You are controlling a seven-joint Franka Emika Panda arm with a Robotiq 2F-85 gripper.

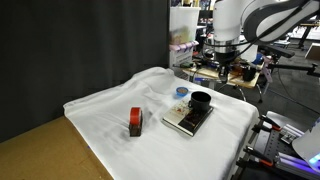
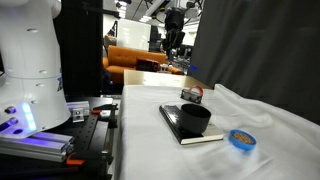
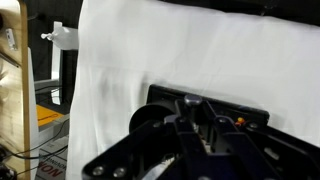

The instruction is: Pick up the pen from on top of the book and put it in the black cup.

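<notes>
The gripper [image 1: 222, 70] hangs high beyond the table's far edge, well apart from everything on it, its jaws only slightly apart; the wrist view shows its dark body and the white cloth. Below, the book [image 1: 186, 123] lies flat on the white cloth [image 1: 110, 105], with the black cup [image 1: 201, 101] upright on one end. Whether there is a pen anywhere, I cannot make out. A red tape dispenser [image 1: 135, 122] sits near the book.

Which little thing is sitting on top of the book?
The black cup sits on the book; the red tape dispenser and blue round thing lie on the cloth.
</notes>
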